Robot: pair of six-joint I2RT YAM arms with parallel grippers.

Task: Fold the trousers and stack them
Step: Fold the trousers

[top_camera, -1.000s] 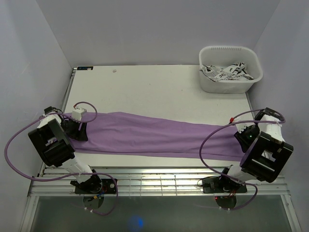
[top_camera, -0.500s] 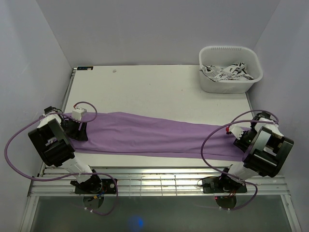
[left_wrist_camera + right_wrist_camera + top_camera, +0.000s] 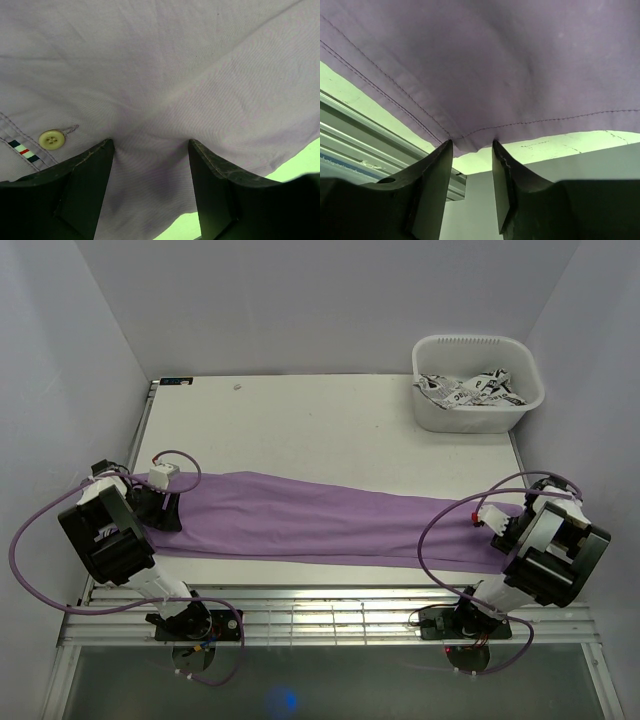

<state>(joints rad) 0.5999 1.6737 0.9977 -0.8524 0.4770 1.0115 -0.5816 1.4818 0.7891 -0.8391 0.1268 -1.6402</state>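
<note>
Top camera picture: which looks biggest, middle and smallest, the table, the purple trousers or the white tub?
1. table
2. trousers
3. tub
The tub sits farthest back, so it may look smaller than it is.

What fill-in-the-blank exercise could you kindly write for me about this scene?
1. The white tub stands at the far ___ corner of the table.
2. Beside the left gripper, the trousers carry a pale ___.
3. The tub holds crumpled black-and-___ cloth.
Missing words: right; button; white.
</note>
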